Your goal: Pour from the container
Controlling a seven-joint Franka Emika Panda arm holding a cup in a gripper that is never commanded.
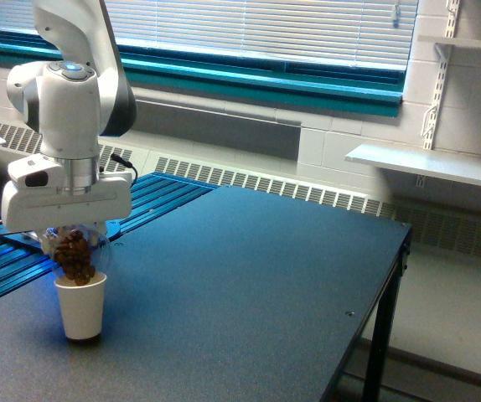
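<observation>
Mostly in view under the end effector (74, 243) gripping it, the container (76, 255) tips brown contents over the paper cup (81, 306).

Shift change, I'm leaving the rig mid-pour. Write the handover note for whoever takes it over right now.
Hand: shut on the clear container, which hangs tipped, mouth down, directly over the white paper cup.
Positions: the paper cup stands upright near the exterior view's left edge of the dark table. The brown contents are bunched at the container's mouth, just above the cup's rim.
Done: container is in pouring pose over the cup.
Left: much of the brown material still sits in the container; how much is in the cup cannot be seen. Finish emptying, then right the container.
</observation>
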